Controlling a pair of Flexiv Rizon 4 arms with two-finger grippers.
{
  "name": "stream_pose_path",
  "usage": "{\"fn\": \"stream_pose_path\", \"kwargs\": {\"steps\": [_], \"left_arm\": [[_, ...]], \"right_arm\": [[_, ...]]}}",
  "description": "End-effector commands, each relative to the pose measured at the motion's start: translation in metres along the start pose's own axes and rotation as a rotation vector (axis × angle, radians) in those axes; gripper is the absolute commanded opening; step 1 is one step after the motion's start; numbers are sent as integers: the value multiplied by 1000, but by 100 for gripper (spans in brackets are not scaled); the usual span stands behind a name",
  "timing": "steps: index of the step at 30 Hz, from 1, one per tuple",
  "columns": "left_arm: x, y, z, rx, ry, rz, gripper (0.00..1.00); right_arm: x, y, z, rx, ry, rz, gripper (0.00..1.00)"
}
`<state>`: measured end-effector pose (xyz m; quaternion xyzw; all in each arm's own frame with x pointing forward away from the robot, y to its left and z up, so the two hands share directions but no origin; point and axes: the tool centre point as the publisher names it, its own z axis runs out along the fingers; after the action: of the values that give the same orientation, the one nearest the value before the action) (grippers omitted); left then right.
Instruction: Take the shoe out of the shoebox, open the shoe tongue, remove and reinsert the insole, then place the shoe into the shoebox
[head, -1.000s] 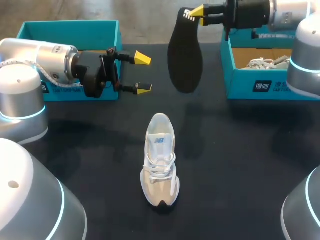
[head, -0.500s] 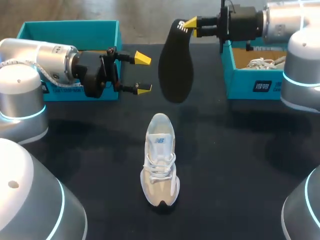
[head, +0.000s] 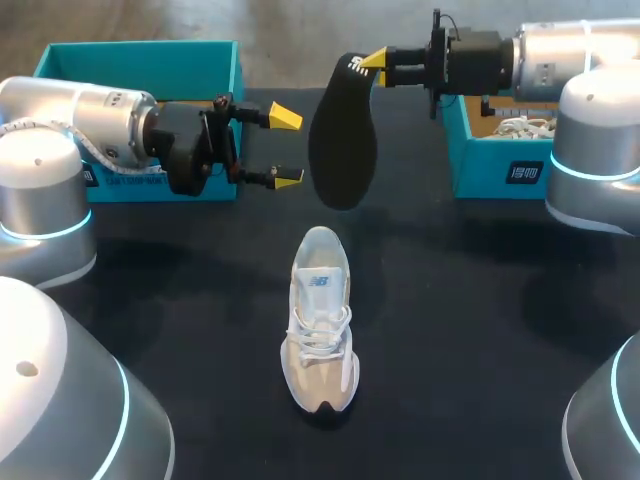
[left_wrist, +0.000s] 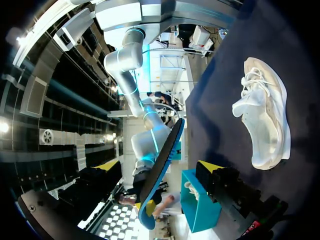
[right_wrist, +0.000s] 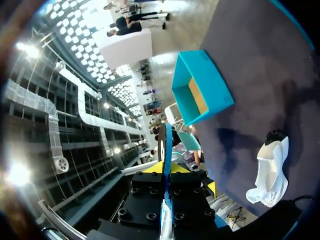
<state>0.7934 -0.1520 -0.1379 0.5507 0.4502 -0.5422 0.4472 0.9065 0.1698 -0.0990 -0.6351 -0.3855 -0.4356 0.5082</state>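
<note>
In the middle of the black table (head: 480, 330), a white and beige lace-up sneaker (head: 320, 320) stands upright on its sole, with the toe toward the robot and the heel toward the far edge. It is outside both boxes and no gripper touches it.

Above the table, beyond the heel of the sneaker, a flat black foam insole (head: 343, 140) hangs in the air. The right gripper (head: 372, 58) comes in from the right side and its two yellow-tipped fingers are closed tightly on the narrow heel end of the insole, so the wide front part hangs down. In the right wrist view the insole is seen by its thin edge, pressed between the two fingers.

The left gripper (head: 286, 147) is just beside the insole, on its left, and apart from it. Its fingers are spread wide and they hold nothing.

An open teal cardboard shoebox (head: 140, 60) stands at the far left behind the left arm. A second teal shoebox (head: 480, 160) stands at the far right, and another white shoe (head: 520, 127) lies in it.
</note>
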Motion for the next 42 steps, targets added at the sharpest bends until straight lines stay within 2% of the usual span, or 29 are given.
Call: {"fn": "stream_pose_path", "kwargs": {"steps": [1, 12, 22, 36, 42], "left_arm": [[1, 0, 1, -2, -2, 2, 100], [1, 2, 3, -1, -8, 13, 100], [-4, 5, 17, 48, -33, 101, 100], [-1, 17, 27, 31, -50, 189, 100], [-8, 20, 34, 25, -44, 230, 100]], "right_arm": [[1, 0, 3, -2, -4, 1, 0], [1, 0, 3, -2, -4, 1, 0], [1, 0, 3, -2, -4, 1, 0], [1, 0, 3, -2, -4, 1, 0], [1, 0, 3, -2, -4, 1, 0]]}}
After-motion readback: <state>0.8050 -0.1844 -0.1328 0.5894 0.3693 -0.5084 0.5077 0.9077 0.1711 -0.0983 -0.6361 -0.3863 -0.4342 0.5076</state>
